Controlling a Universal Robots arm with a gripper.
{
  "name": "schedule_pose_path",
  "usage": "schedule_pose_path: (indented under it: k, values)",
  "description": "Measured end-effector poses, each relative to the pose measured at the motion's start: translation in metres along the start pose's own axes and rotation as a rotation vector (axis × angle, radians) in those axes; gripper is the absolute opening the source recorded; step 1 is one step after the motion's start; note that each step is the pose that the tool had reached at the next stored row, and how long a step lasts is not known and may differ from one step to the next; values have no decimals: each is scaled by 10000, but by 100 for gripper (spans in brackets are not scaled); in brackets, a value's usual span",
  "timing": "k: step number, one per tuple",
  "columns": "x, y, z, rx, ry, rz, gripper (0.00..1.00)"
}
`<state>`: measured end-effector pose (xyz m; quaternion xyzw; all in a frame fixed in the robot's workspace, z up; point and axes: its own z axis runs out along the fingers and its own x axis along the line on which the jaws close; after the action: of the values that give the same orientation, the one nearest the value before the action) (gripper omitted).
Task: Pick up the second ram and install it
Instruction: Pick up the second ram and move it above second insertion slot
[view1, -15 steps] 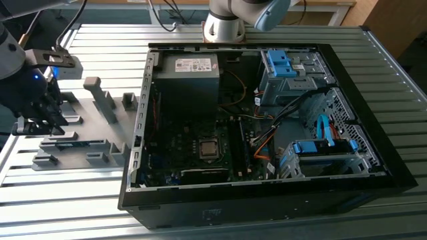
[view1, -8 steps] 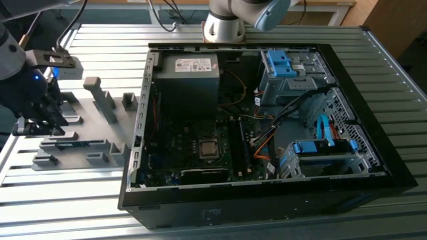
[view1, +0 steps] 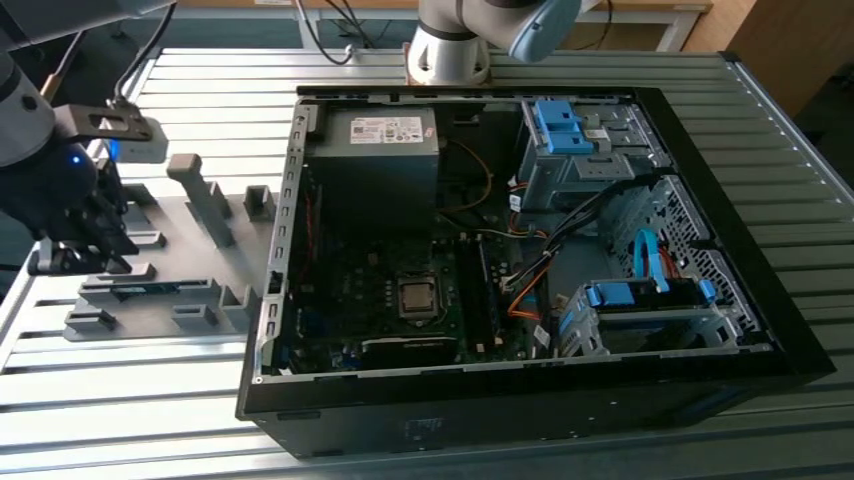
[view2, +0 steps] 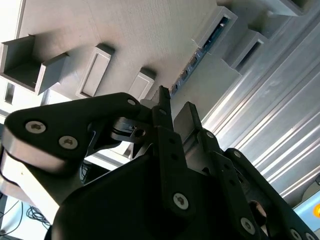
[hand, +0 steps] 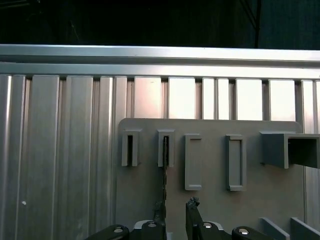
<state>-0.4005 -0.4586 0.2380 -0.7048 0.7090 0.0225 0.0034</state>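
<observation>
At the exterior view's left, the black two-fingered gripper (view1: 87, 255) is hovering low over the grey plastic fixture plate (view1: 200, 215), its fingers (hand: 192, 209) standing narrowly apart and gripping nothing. The thin blue-green second ram (view1: 147, 290) is sitting on edge in the plate's slots, close beside one fingertip. Rightward, the open black computer case (view1: 534, 400) is lying on the ribbed metal table (view1: 134, 400).

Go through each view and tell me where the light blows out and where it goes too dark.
Exterior view: the computer case interior is dim while the slatted table reflects bright bands. Second wrist view: white glare streaks on the slats, and the gripper is a dark, underlit mass. First wrist view: slats past the grey fixture plate glare white, with near-black background beyond.
</observation>
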Motion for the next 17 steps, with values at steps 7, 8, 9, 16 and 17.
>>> schedule_pose_path:
  k: [7, 8, 9, 16, 17]
  values:
    - [27, -2, 77, 0, 0, 0, 31]
    - [28, -2, 81, 0, 0, 0, 31]
    - [29, -3, 86, 0, 0, 0, 31]
    - [35, -3, 117, -1, 0, 0, 31]
    - [36, -4, 121, 0, 0, 0, 31]
